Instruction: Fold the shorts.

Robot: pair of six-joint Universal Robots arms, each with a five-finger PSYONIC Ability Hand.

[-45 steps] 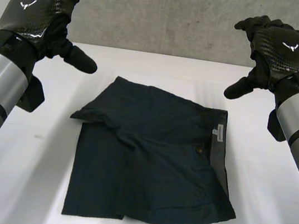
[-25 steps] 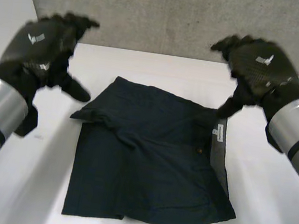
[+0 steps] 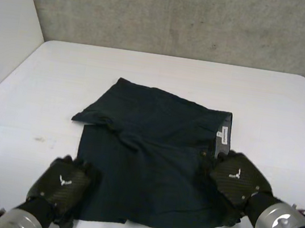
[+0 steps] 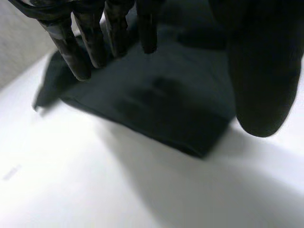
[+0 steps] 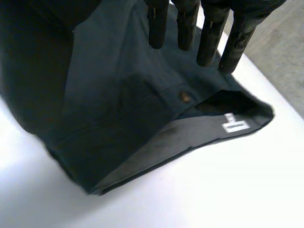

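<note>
Just beyond the right robot hand [image 5: 183, 23]: shorts [image 5: 118, 90] with button [image 5: 183, 97]; white label [image 5: 234, 125]

L robot hand [image 3: 63, 184], R robot hand [image 3: 238, 181] now down at shorts [image 3: 147, 147].

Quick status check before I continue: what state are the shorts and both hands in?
shorts: spread flat on the white table, lightly creased.
waistband: gaping, grey lining and white label showing.
left hand: open, over the shorts' near hem corner.
right hand: open, over the waistband by the button.
</note>
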